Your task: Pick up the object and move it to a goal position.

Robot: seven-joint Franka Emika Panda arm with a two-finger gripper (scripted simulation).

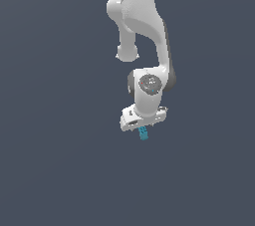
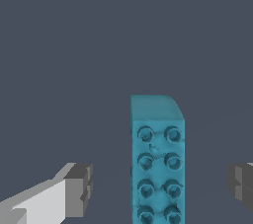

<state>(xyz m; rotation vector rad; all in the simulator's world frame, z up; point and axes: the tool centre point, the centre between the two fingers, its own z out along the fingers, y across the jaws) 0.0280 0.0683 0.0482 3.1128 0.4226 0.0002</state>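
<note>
Exterior view: white arm [image 1: 142,31] comes down from the top edge, bends through an elbow, wrist pointing down. Background is flat dark grey-blue all round; no edges or surfaces to be made out.

Gripper [image 1: 143,129] sits at the low end of the arm, its white body tilted, lower on the exterior view's left. Fingers too small to separate in this view.

Block [image 1: 144,133] shows as a small teal sliver just under the gripper body, poking out below it, slightly slanted. Far smaller than the hand above it.

Wrist view: block [image 2: 157,161] fills the middle, seen lengthwise. Teal-blue, long and rectangular, with round studs in two columns on the face toward the camera; four pairs of studs visible before the picture's edge cuts it off. Far end is plain, with one corner rounded.

Gripper [image 2: 160,188] fingers stand wide apart, one on each side of the block. One finger [image 2: 74,191] is white with a dark grey pad; the other shows only as a grey pad at the picture's edge. Clear gaps of background between each pad and the block's sides, so neither pad touches it. The block lies between them, about midway between the two pads.

Whether the block rests on anything cannot be told; the ground beneath it reads as the same even grey.
</note>
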